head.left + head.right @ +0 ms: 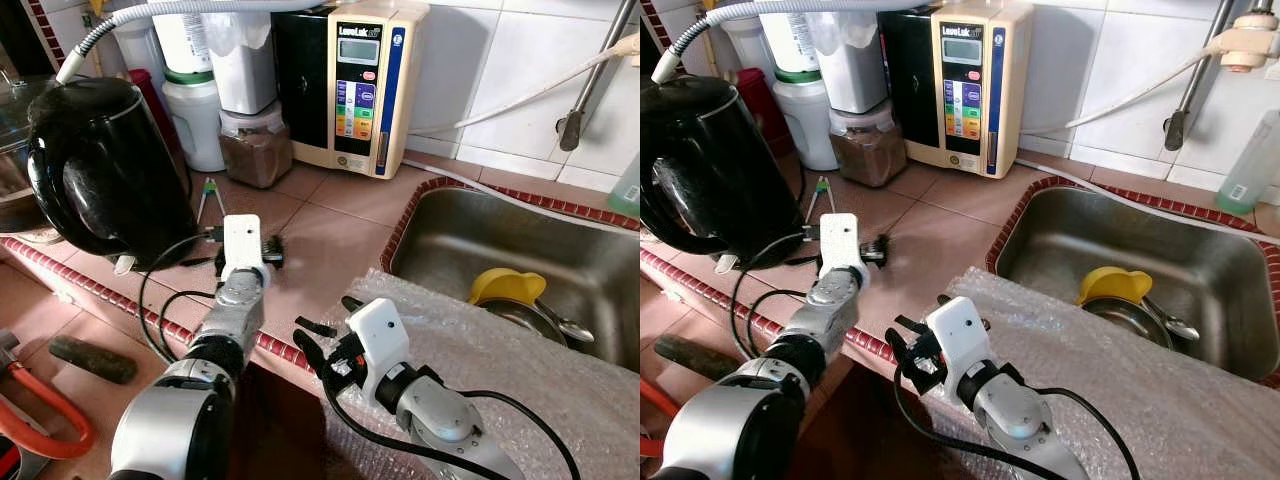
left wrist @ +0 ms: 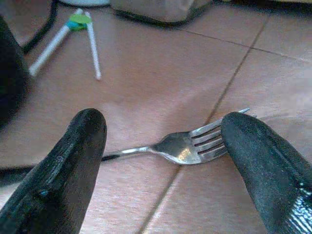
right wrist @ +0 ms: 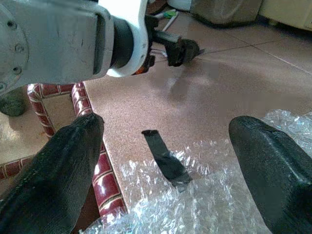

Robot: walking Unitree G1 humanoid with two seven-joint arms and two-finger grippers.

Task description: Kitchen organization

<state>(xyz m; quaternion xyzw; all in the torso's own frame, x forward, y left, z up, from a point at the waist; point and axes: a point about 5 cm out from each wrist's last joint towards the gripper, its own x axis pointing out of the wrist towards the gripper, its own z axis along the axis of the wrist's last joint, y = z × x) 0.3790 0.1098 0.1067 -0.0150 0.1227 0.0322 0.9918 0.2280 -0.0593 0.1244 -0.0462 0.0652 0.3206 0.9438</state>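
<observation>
A silver fork [image 2: 185, 146] lies flat on the reddish tile counter [image 1: 330, 235], tines toward one finger. My left gripper [image 2: 163, 122] hovers low over it, open, with a black finger on each side of the fork and neither touching it. In the eye views this left gripper [image 1: 272, 252] sits just right of the black kettle [image 1: 100, 160]. My right gripper [image 1: 328, 325] is open and holds nothing. It is at the counter's front edge over a sheet of bubble wrap [image 1: 520, 370], with a short black strip [image 3: 165, 158] lying below it.
A steel sink [image 1: 470, 230] at the right holds a yellow item [image 1: 508, 285] and a pot with a spoon. A water machine [image 1: 355, 85] and jars [image 1: 250, 130] line the back wall. White chopsticks with a green joiner [image 1: 208, 195] lie behind the left gripper.
</observation>
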